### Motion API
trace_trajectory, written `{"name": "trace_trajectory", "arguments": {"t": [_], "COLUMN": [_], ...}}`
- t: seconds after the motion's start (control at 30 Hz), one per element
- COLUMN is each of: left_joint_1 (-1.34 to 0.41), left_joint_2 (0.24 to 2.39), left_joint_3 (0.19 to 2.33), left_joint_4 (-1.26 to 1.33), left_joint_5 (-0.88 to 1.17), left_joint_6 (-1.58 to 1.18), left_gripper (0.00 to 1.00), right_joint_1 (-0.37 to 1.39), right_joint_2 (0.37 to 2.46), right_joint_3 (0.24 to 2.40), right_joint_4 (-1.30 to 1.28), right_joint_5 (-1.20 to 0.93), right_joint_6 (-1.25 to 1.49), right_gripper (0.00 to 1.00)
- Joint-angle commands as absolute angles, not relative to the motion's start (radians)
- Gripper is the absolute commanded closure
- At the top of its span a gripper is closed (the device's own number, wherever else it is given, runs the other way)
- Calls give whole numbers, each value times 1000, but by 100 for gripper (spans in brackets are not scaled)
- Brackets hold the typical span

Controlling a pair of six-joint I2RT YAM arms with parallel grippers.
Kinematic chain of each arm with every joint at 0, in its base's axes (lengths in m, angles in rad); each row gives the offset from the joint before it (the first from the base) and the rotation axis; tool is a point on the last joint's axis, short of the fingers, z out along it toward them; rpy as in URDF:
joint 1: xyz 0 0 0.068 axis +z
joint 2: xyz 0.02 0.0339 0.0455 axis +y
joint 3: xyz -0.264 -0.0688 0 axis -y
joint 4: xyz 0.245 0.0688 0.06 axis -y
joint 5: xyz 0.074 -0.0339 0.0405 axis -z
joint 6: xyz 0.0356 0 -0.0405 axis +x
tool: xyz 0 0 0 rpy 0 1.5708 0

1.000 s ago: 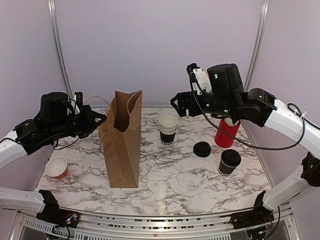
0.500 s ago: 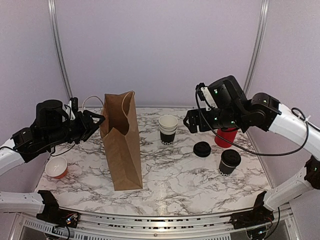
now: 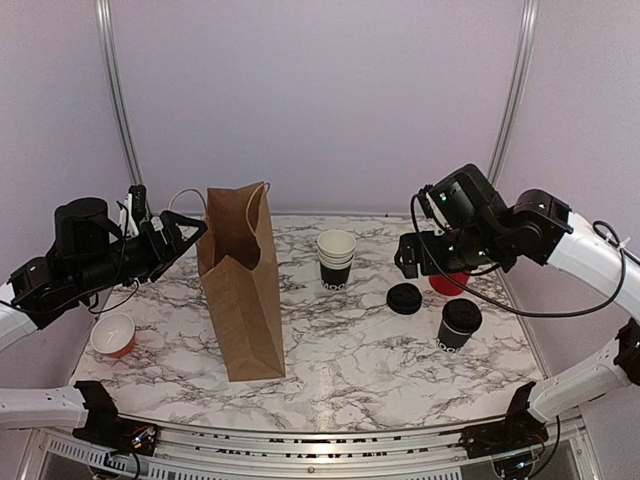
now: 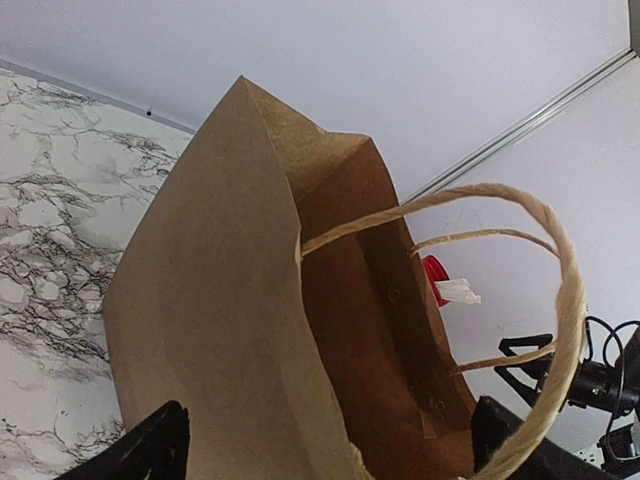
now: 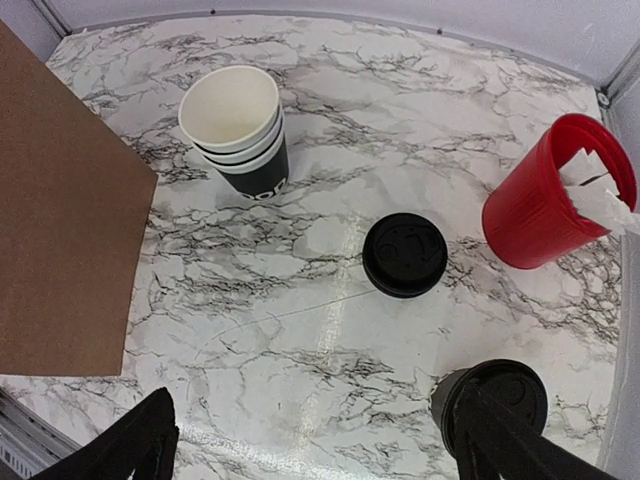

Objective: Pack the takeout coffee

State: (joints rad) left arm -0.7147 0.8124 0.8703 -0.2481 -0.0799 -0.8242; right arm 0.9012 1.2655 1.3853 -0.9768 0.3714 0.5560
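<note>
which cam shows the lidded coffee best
Top external: the coffee stands whole, lid and side both showing. Right wrist sees mostly its lid, low in the frame. Left wrist misses it.

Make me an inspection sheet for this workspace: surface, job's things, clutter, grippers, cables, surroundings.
Surface: marble table, no spills seen.
Job's things: lidded cup upright at right; paper bag standing open at left.
Clutter: cup stack; loose lid; red cup with white paper in it; orange cup at far left.
Grippers: left gripper open at the bag's handle; right gripper open, in the air, holding nothing.
Cables: black cable hanging from the right arm.
Surroundings: lilac walls, metal posts.
</note>
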Motion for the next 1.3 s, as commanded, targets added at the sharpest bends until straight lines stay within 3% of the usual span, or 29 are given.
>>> {"name": "trace_trajectory", "arguments": {"t": [0.0,0.37,0.67,0.97,1.27], "left_joint_1": [-711,-711,-712,-712,-712], "left_joint_2": [771,704,648,636,622], "left_joint_3": [905,950,1005,999,969], "left_joint_4": [-275,-271,-267,-269,-269], "left_joint_5": [-90,-104,-186,-212,-225], "left_joint_6": [-767,-662,-608,-590,-613], "left_gripper": [1,1,1,1,1], "right_joint_1": [811,601,479,441,424], "right_joint_2": [1227,1160,1065,1069,1100], "right_joint_3": [1369,1228,1040,938,948], "right_joint_4": [-1054,-1168,-1104,-1004,-962], "right_joint_5": [361,282,210,153,151], "right_joint_6": [591,586,555,500,460], "right_gripper": [7,6,10,17,13]}}
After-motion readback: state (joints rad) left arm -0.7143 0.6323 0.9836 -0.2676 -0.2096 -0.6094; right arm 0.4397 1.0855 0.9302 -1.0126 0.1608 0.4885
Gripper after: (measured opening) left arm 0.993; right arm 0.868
